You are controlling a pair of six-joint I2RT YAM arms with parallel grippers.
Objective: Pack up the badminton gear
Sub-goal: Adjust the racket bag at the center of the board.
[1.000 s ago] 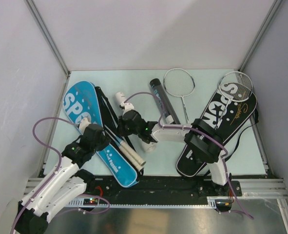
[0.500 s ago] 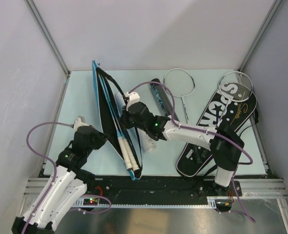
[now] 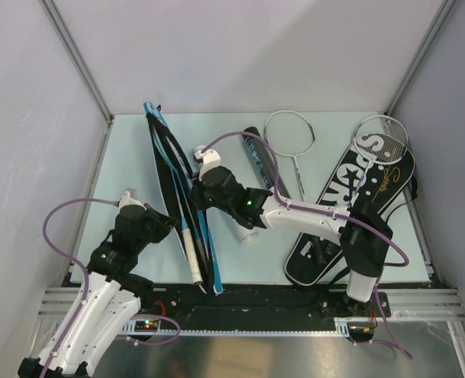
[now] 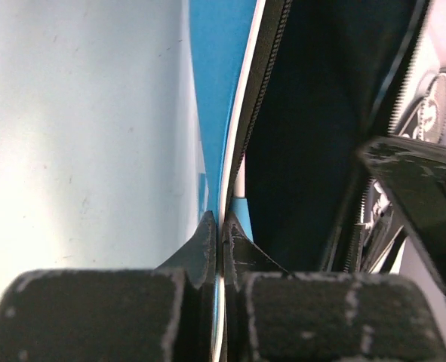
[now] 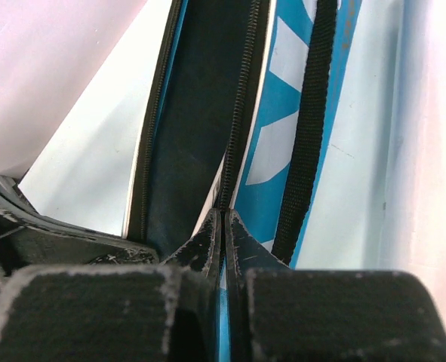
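Note:
The blue racket cover (image 3: pixel 163 157) stands on its long edge left of centre, pulled open between both grippers. A white racket handle (image 3: pixel 187 248) pokes out of its near end. My left gripper (image 3: pixel 160 224) is shut on the cover's left rim (image 4: pixel 215 90), the jaws (image 4: pixel 221 226) pinched tight on the white piping. My right gripper (image 3: pixel 194 193) is shut on the opposite zip edge (image 5: pixel 241 113), fingertips (image 5: pixel 223 219) closed on it. The black cover (image 3: pixel 358 205) lies at right with a silver racket (image 3: pixel 381 138) on it. A second silver racket (image 3: pixel 289 130) and a black tube (image 3: pixel 260 157) lie at the back.
A white tube (image 3: pixel 246 234) lies partly under my right forearm near the middle. The blue cover's black strap (image 5: pixel 313 113) hangs along its outer face. Grey walls close in the pale table (image 3: pixel 122 169) on three sides.
The blue cover, flat on the table a second ago, has been raised onto its edge and pulled open. My right gripper rose with it; my left arm shifted slightly.

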